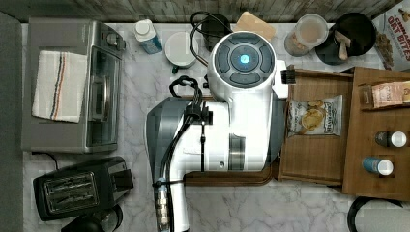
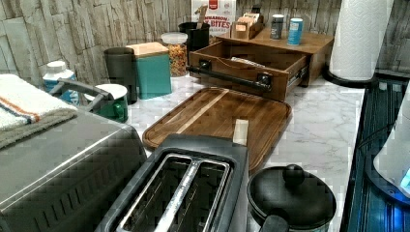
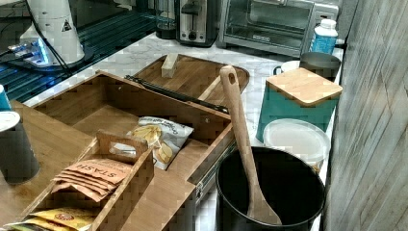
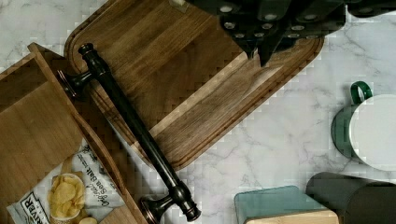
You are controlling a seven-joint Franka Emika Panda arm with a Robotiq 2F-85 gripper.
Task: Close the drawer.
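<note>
Pincer (image 4: 258, 55) fingers hang close together, nearly touching and holding nothing, above the dark wooden tray (image 4: 196, 88) on the marble bench (image 4: 280, 140). Just past the tray edge runs the dark metal handle (image 4: 135, 128) of the drawer (image 4: 35, 130), which stands pulled well out from under the cabinet top (image 1: 377, 164); a bag of chips (image 1: 315, 115) lies on its floor. In the left view the drawer front (image 2: 229, 83) faces the tray, with its bar handle mounted across it on two posts.

A clean close probably needs no grasp. I would lower the fingers in front of the handle, near the middle of the bar, and push straight along the slide direction toward the cabinet. Pressing off-centre could skew the box on its runners and jam it. Keeping the push level and slow should stop the fingers slipping over the front wall, and the tray rim beneath must be cleared during descent.
</note>
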